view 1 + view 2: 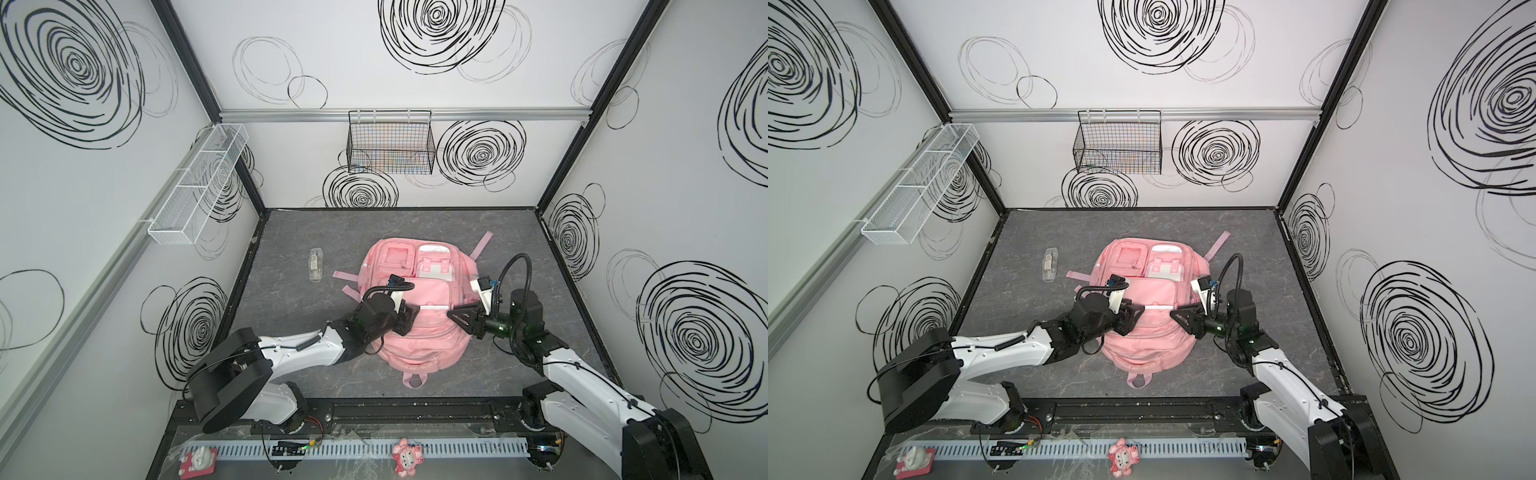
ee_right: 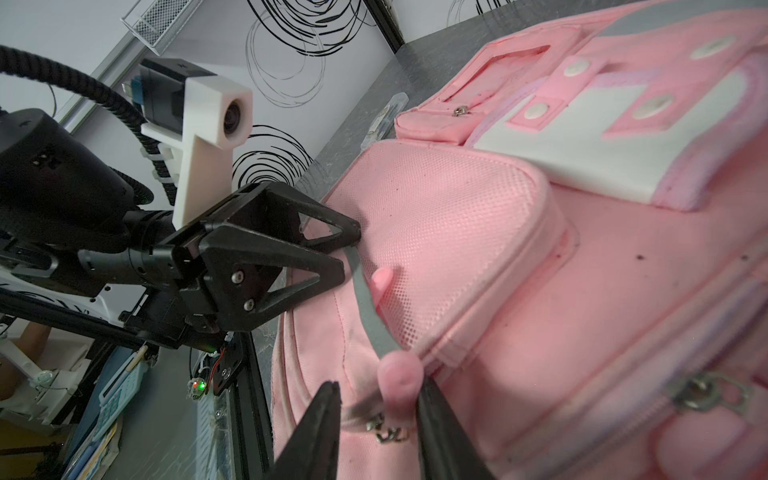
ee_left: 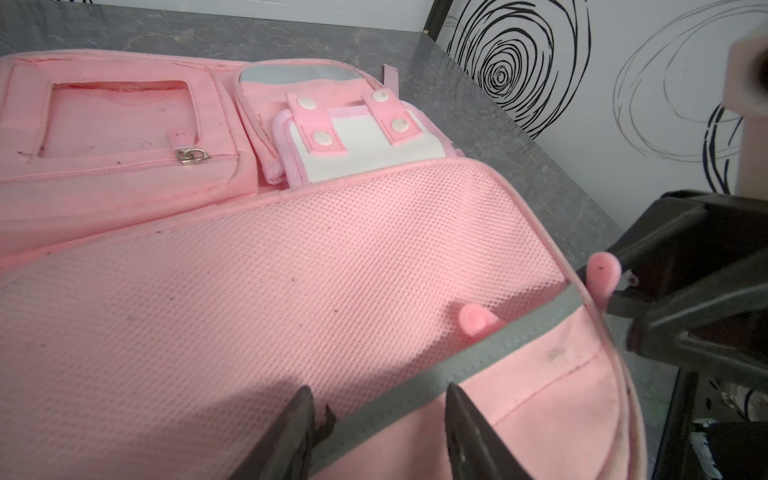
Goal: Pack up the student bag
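Note:
The student bag (image 1: 419, 345) (image 1: 1150, 345), a large pink backpack, lies flat in the middle of the table, front pockets up and top loop toward the near edge. My left gripper (image 1: 414, 318) (image 3: 376, 399) stands open, its tips on the bag either side of the grey reflective stripe (image 3: 519, 332). My right gripper (image 1: 451, 314) (image 2: 380, 390) faces it from the right. Its jaws are open around a pink zipper pull tab (image 2: 400, 374), which touches one finger; the other finger stands clear of it. A second pink pull tab (image 3: 476, 322) lies on the mesh pocket.
A clear plastic case (image 1: 316, 264) lies on the table left of the bag. A black wire basket (image 1: 390, 143) hangs on the back wall and a white mesh basket (image 1: 199, 183) on the left wall. Two small toys (image 1: 409, 457) sit on the front ledge.

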